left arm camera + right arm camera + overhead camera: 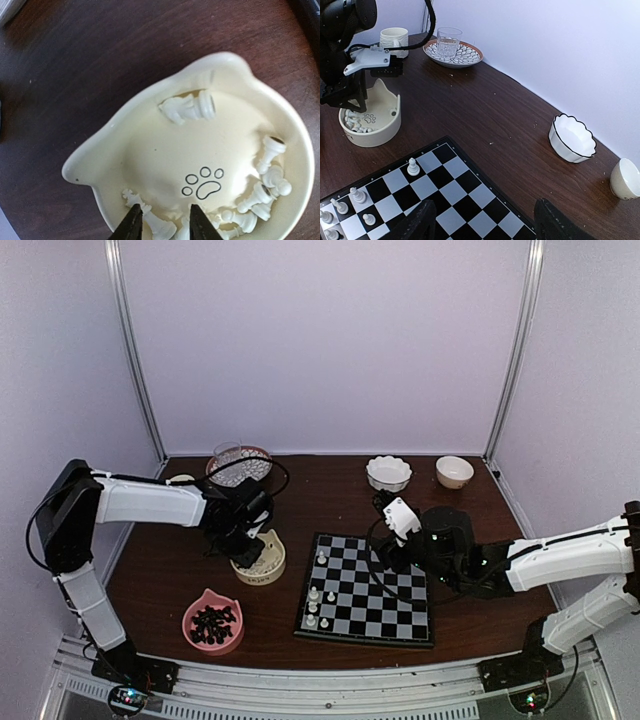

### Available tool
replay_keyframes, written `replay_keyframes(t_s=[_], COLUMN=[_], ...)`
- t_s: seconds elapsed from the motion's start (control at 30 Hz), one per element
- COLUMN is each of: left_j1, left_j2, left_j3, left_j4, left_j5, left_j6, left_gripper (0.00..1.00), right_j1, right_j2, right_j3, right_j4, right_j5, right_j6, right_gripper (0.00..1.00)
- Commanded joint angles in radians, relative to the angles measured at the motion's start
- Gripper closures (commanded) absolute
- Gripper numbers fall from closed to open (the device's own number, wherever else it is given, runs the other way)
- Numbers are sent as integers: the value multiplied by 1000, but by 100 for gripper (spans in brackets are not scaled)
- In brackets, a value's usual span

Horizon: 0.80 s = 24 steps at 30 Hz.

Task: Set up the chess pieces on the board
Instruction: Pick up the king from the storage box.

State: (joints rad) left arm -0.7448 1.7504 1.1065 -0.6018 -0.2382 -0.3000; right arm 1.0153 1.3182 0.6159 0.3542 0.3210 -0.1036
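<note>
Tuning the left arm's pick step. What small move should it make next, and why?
Probably lower the left gripper slightly and close on the white piece lying between its fingertips. Its jaws stand apart and empty over the near side of the cream cat bowl, loose pieces lie directly beneath, and the board holds only a few white men so far.

The chess pieces [190, 107] are white, the paw-printed bowl [100, 145] cream, the board [370, 605] black-and-grey checked.

The left tool [243, 540] hangs over the cream bowl [264, 568]; a few white chess pieces [317, 592] stand on the board [372, 614].
</note>
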Motion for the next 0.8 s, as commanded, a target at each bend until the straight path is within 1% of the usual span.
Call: replay_keyframes(t_s=[0.0, 0.13, 0.23, 0.33, 0.43, 0.5, 0.67, 0.77], left_j1=[5, 5, 5, 6, 5, 6, 7, 9], left_j2=[32, 41, 52, 65, 79, 89, 93, 95], left_j3=[50, 53, 55, 57, 54, 57, 41, 35], left_j4=[-95, -126, -137, -143, -137, -142, -114, -76], left_j5=[-46, -41, -49, -31, -3, 12, 82, 159], left_j6=[-123, -149, -150, -151, -151, -154, -161, -153], left_gripper=[63, 54, 52, 55, 63, 66, 70, 75], right_j1=[3, 3, 4, 3, 4, 4, 4, 3], right_j2=[-20, -20, -15, -15, -16, -15, -23, -27], right_j3=[-10, -10, -7, -5, -7, -5, -10, -7], right_j4=[4, 4, 5, 2, 6, 2, 6, -2], right_j5=[29, 28, 27, 24, 24, 20, 21, 20], right_j6=[-7, -6, -7, -7, -8, -6, -6, -5], right_gripper=[30, 30, 30, 30, 30, 30, 30, 30])
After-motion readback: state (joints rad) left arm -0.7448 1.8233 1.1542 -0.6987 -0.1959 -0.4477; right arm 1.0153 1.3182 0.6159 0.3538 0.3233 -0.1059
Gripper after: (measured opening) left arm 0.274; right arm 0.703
